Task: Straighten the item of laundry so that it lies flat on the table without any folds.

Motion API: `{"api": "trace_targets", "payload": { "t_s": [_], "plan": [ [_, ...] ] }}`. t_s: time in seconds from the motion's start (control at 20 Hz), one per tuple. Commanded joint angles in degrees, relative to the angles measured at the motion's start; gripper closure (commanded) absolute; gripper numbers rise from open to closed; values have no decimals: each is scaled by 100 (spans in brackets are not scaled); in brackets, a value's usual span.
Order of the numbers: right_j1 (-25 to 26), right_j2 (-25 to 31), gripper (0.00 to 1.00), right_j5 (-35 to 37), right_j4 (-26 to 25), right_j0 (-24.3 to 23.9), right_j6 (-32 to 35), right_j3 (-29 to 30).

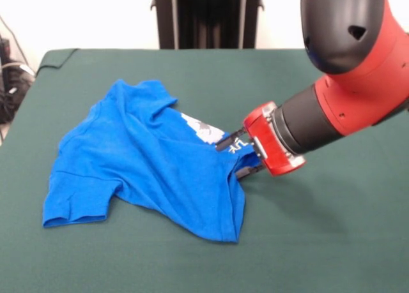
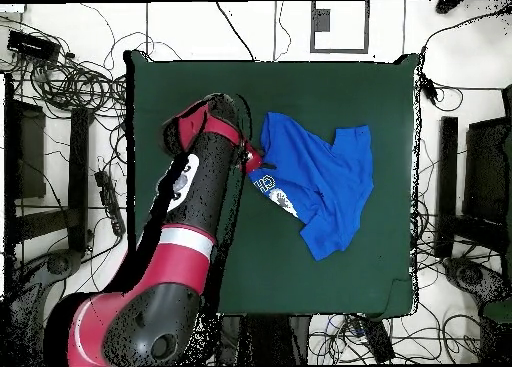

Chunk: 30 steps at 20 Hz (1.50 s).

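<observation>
step: grip to unfold | claw (image 1: 238, 157) open at the crumpled blue T-shirt's (image 1: 147, 172) folded-over edge by the print | shirt lies mid-desk (image 1: 332, 242), well inside all edges | next: judged, grip that edge and draw it outward, away from the bunched body, to open the fold

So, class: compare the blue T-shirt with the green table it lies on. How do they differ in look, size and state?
The T-shirt is bright blue; the table is dark green. The T-shirt is far smaller, covering only part of the table. The T-shirt is rumpled and folded over itself, its print mostly hidden; the table lies smooth and flat. Both look like matte cloth surfaces.
</observation>
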Motion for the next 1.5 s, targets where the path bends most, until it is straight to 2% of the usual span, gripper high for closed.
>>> {"api": "trace_targets", "payload": {
  "t_s": [0.05,0.85,1.2,1.5],
  "plan": [
    [-53,204,0,73,31,-28,796,256],
    [-128,-79,0,765,-33,-108,379,-331],
    [7,-154,0,819,-31,-57,475,-337],
    [161,-148,0,595,-61,44,807,-1]
  ]
}}
